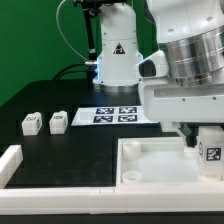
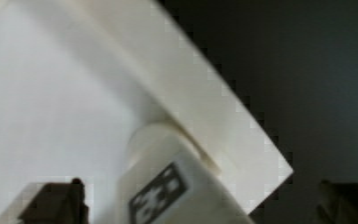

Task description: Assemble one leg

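A white leg [image 1: 211, 149] with a black-and-white tag stands upright at the near corner of the large white tray-like piece [image 1: 150, 152], on the exterior view's right. My gripper [image 1: 199, 139] is lowered over it. In the wrist view the leg [image 2: 172, 185] stands between my dark fingertips [image 2: 51, 202], with a gap showing on that side, so the gripper [image 2: 197, 203] is open around the leg. Two more legs [image 1: 32, 122] [image 1: 58, 120] lie on the black table at the exterior view's left.
The marker board [image 1: 114, 115] lies behind the tray-like piece. A white raised piece [image 1: 10, 160] sits at the front left edge. A white robot base [image 1: 115, 50] with cables stands at the back.
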`<action>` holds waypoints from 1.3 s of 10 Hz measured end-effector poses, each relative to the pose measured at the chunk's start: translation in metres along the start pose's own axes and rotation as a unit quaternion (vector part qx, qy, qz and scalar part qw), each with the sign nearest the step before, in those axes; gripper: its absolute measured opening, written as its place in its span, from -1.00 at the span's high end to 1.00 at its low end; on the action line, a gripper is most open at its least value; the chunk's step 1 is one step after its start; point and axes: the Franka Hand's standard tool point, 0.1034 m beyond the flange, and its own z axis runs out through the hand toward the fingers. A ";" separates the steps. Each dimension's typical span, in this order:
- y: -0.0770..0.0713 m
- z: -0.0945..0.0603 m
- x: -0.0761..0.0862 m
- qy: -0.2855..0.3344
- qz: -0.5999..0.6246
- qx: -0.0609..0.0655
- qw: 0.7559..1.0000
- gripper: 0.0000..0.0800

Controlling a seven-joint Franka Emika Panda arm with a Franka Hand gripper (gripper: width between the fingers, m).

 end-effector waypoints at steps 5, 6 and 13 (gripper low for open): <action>-0.011 -0.001 -0.002 0.027 -0.194 -0.032 0.980 -0.57; -0.011 0.000 -0.002 0.027 -0.158 -0.029 0.987 -0.14; 0.001 0.000 0.004 -0.005 0.355 0.034 0.934 0.25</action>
